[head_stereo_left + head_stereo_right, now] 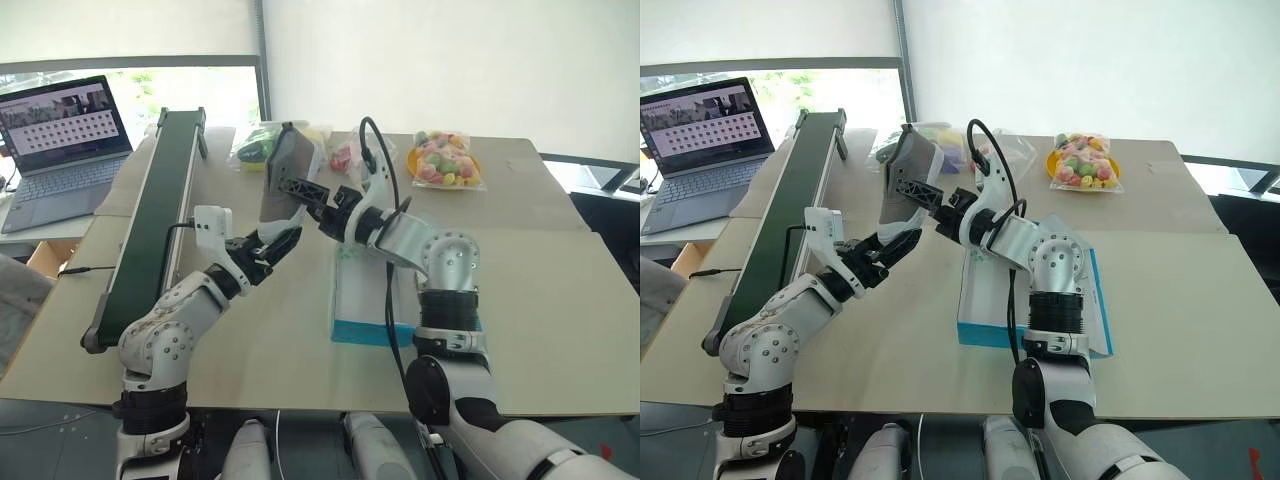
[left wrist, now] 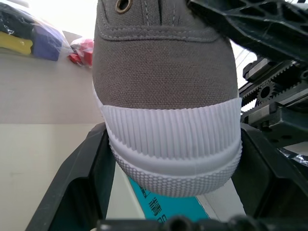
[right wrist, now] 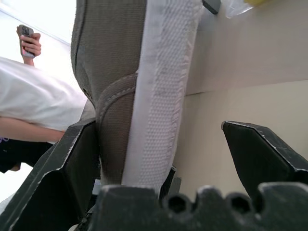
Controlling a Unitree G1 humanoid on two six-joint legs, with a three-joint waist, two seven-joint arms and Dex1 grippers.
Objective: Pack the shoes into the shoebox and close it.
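Note:
One grey-brown shoe (image 1: pixel 287 178) with a pale ribbed sole hangs upright in the air above the table's middle. My left gripper (image 1: pixel 272 246) is shut on its white toe cap (image 2: pixel 173 144), one finger on each side. At the shoe's upper part, my right gripper (image 1: pixel 303 190) stands open. In the right wrist view the shoe (image 3: pixel 130 96) rests against one finger (image 3: pixel 62 178), with a wide gap to the other finger (image 3: pixel 260 154). The turquoise shoebox (image 1: pixel 980 330) lies open on the table below my right arm, which hides much of its inside.
A long dark green conveyor (image 1: pixel 150 220) runs along the left of the table, with a laptop (image 1: pixel 65 140) beyond it. Clear bags of colourful items (image 1: pixel 445 160) lie along the far edge. A person in a white shirt (image 3: pixel 29 101) stands past the table.

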